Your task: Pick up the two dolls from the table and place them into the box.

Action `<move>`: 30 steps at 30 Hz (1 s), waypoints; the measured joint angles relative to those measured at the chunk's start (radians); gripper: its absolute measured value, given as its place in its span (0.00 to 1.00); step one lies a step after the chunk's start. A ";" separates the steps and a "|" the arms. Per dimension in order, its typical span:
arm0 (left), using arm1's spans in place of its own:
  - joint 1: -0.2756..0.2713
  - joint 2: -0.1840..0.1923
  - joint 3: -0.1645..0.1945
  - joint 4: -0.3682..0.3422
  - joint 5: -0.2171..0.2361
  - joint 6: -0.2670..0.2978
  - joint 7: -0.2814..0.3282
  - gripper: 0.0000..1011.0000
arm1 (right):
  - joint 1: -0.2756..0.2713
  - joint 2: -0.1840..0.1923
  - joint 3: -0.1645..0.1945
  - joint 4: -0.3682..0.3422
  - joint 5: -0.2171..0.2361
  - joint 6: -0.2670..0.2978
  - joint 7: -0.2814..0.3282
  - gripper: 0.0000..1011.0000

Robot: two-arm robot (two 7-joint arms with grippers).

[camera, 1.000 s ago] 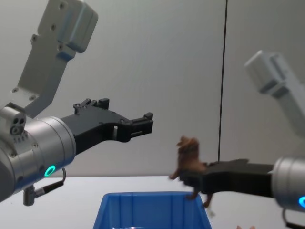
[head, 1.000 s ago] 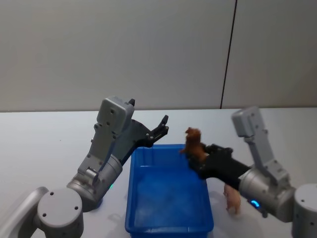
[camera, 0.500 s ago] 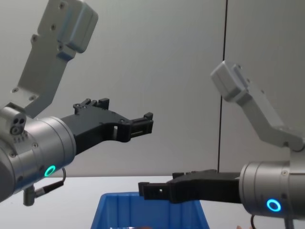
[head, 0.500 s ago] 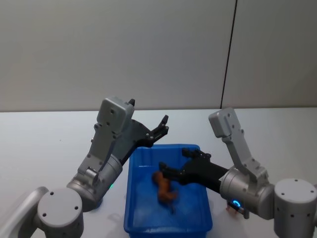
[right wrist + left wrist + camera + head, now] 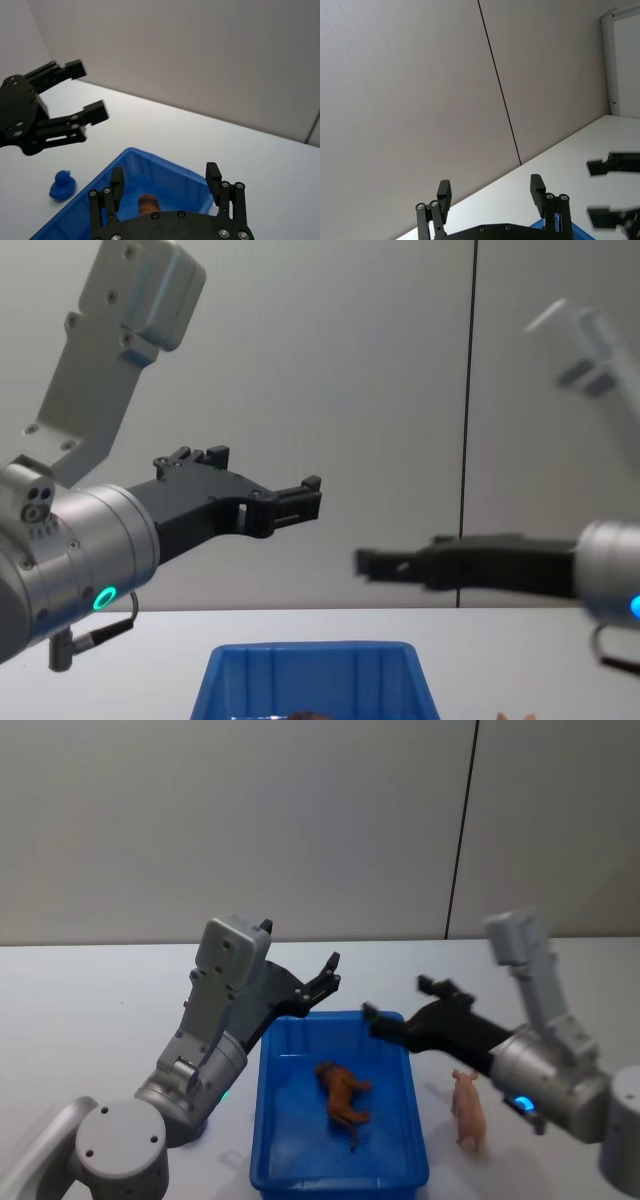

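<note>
brown doll point(image 5: 343, 1092) lies inside the blue box point(image 5: 340, 1184); pink doll point(image 5: 468, 1108) sits on the white desk point(image 5: 80, 1010) just beside the box's right wall, long axis far-to-near, on the near-edge side of the empty, spread right pincer point(image 5: 400, 1002), with the open left pincer point(image 5: 328, 975) farther off.

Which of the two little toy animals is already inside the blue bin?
The brown fuzzy doll: it lies on the floor of the blue bin. The pale pink doll stands outside, on the white table beside the bin's right wall.
</note>
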 joint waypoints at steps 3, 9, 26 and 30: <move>0.000 0.000 0.000 0.000 0.000 0.000 0.000 0.99 | -0.021 0.030 0.026 -0.040 0.029 -0.004 -0.018 0.99; 0.000 0.000 0.000 0.000 0.000 0.000 0.000 0.99 | -0.092 0.102 0.079 -0.133 0.106 0.011 -0.055 0.99; 0.000 0.000 0.000 0.000 0.000 0.000 0.000 0.99 | -0.322 0.277 0.189 -0.334 0.269 0.105 -0.140 0.99; 0.000 0.000 0.000 0.000 0.000 0.000 0.000 0.99 | -0.360 0.303 0.202 -0.350 0.282 0.122 -0.156 0.99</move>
